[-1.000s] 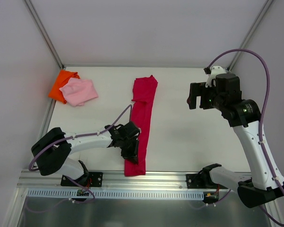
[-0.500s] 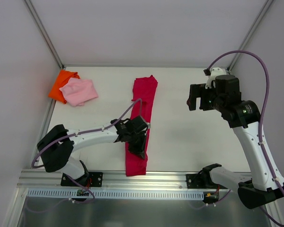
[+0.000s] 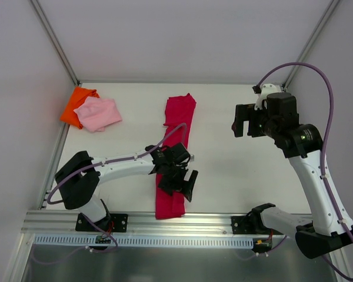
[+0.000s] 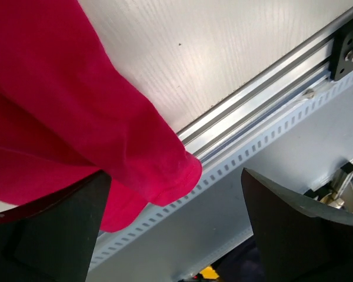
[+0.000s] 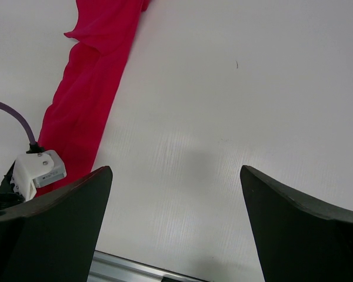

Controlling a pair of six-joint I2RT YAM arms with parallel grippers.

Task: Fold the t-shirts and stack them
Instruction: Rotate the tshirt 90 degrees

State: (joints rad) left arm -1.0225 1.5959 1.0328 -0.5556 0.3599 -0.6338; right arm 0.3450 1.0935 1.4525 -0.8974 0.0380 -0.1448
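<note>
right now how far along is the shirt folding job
Done: the pink shirt lies folded, partly on the folded orange shirt, far left. In hand: the crimson shirt is a long narrow strip; the left gripper hangs open over its near end, the right gripper open above the table. Left: fold it shorter and stack it.

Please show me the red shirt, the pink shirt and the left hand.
red shirt [image 3: 180, 111], top view, far half of the strip.
pink shirt [image 3: 98, 113], top view, its middle.
left hand [image 3: 177, 189], top view, between its fingertips.

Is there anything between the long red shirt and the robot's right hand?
No, just bare white table, seen from the top camera, between the red shirt and the right gripper.
</note>
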